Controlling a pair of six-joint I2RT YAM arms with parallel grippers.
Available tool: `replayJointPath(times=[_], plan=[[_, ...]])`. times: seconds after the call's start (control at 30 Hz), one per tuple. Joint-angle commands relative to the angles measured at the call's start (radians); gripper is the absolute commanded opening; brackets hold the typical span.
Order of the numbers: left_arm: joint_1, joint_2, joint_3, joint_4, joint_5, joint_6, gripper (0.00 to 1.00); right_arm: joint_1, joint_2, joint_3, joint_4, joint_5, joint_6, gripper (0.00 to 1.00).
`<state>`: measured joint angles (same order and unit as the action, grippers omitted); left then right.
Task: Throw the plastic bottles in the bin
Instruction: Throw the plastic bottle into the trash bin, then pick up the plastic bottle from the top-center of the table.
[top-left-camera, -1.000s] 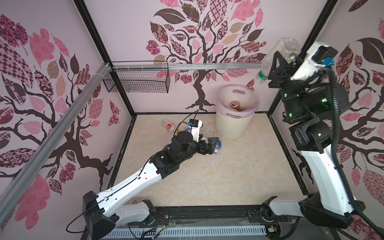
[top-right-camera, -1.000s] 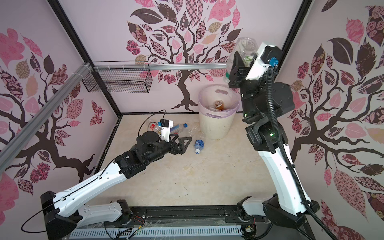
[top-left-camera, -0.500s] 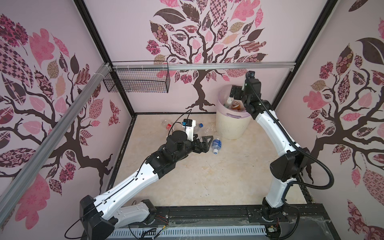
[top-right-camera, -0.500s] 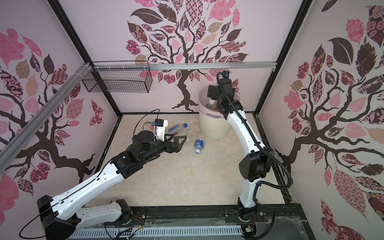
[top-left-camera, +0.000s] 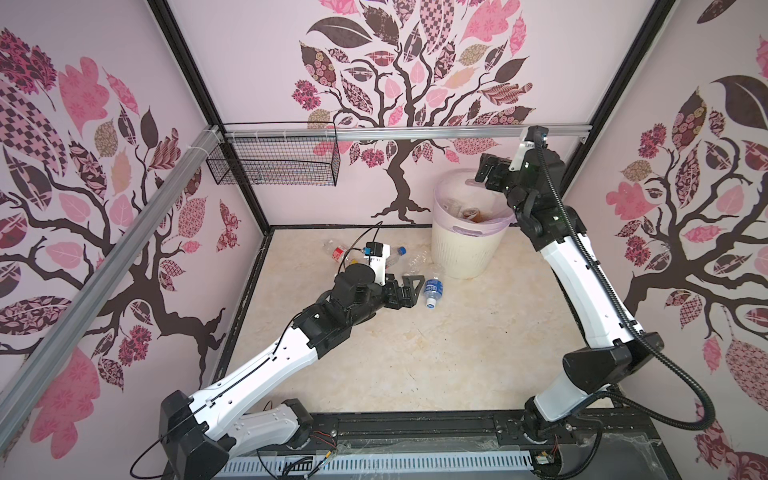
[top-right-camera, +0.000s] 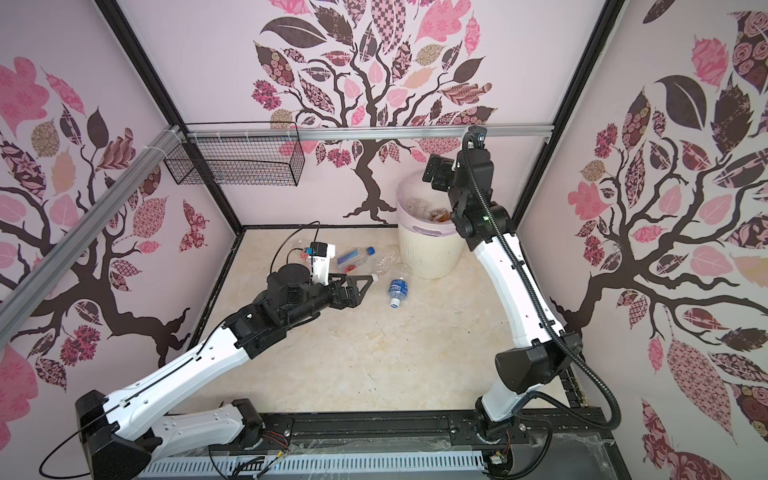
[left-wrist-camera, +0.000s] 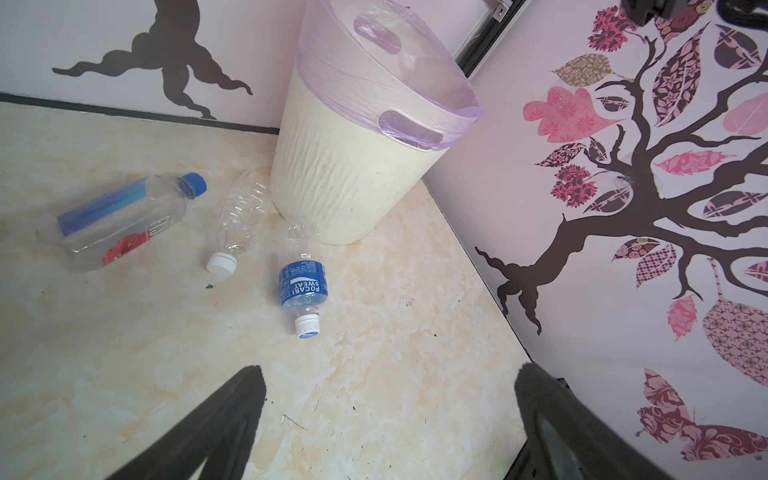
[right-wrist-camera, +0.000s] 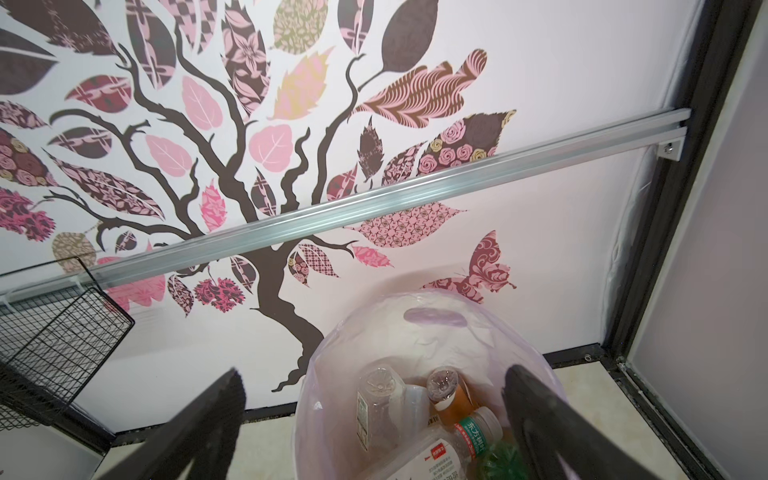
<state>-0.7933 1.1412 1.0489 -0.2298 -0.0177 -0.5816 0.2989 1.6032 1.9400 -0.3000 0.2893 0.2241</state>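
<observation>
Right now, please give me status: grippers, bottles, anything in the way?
Left gripper open, empty, near blue-label bottle on floor. Right gripper open, empty, over bin. Bottles inside bin, others on floor. Nothing blocking blue-label bottle.

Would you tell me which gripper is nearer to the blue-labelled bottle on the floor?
Left. The left gripper hovers open near the bottle, well above the floor, not touching it; the right gripper hangs open above the bin, well away.
</observation>
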Motion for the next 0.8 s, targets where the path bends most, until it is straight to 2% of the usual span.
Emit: replayJointPath(times=[0.0, 0.33, 0.53, 0.77], plan=[[0.006, -0.007, -0.022, -0.051, -0.027, -0.023, 0.98, 0.006, -0.068, -0.091, 0.001, -0.039, 0.031, 1.00], [0.036, 0.035, -0.008, -0.151, -0.049, -0.054, 0.98, 0.026, -0.355, -0.618, 0.059, -0.109, 0.116, 0.99], [0.039, 0.114, 0.014, -0.210, -0.053, -0.082, 0.98, 0.027, -0.451, -0.890, 0.063, -0.156, 0.182, 1.00], [0.038, 0.258, 0.070, -0.245, -0.040, -0.098, 0.98, 0.025, -0.516, -1.052, 0.061, -0.221, 0.216, 1.00]])
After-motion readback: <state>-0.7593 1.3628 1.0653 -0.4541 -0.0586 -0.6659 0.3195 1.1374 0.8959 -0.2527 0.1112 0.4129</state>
